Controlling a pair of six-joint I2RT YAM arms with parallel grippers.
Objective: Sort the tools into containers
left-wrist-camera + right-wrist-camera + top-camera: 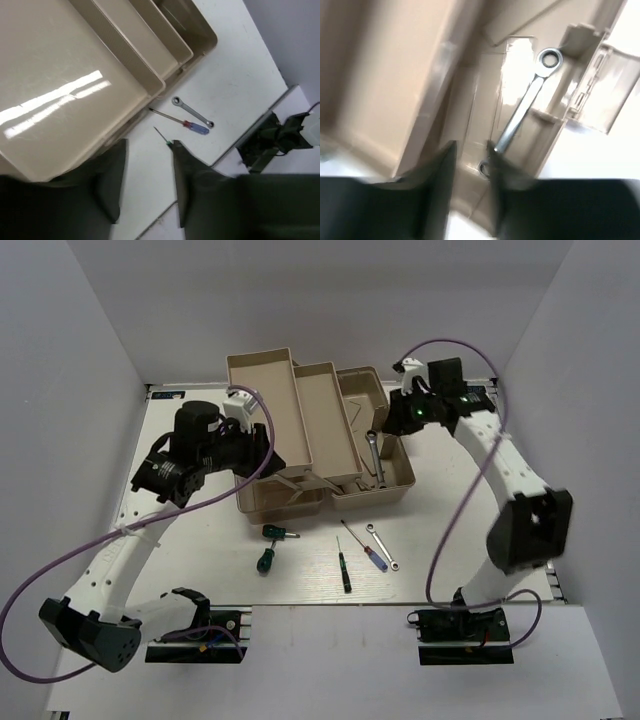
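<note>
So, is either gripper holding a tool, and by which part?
Nothing is held. The left gripper is open over the beige plastic trays; the right gripper is open above the silver wrench, which lies in the beige bin.

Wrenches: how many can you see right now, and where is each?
2. A silver wrench leans inside the base bin. The second wrench lies on the table, just right of the blue-red screwdriver. Another could be hidden under the trays.
</note>
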